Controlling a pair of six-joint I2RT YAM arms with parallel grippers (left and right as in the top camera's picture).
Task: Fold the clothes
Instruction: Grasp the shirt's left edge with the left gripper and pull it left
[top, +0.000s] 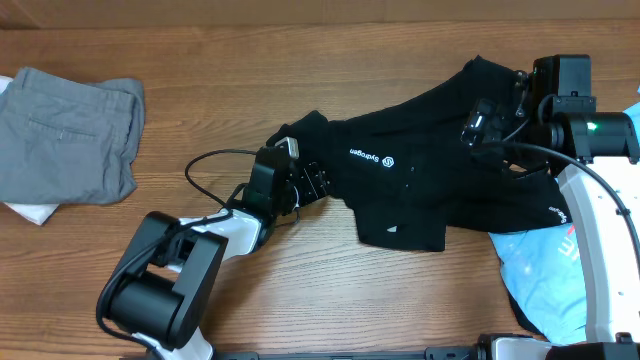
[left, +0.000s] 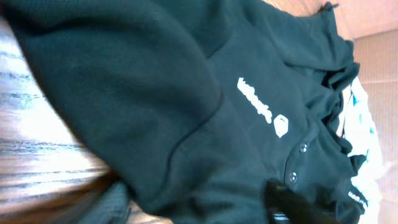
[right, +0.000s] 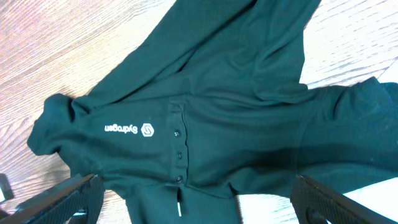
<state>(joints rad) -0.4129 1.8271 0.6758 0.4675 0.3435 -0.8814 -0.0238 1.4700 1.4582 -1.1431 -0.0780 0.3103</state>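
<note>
Shirt (top: 420, 180), black, lies bunched on desk (top: 300, 60), right of centre. L end effector (top: 308, 183) at its sleeve edge, grip unclear; R end effector (top: 480, 130) spread wide, empty. Risk: shallow pinch slips, fabric bunches worse.

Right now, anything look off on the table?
The black shirt lies rumpled and diagonal, not flat, one sleeve bunched by the left claw, its right end overlapping the light blue T-shirt. No damage visible.

shirt (top: 420, 170): black, white logo | T-shirt (top: 545, 280): light blue, red print | trousers (top: 65, 135): grey | table (top: 330, 300): brown wood-grain
</note>
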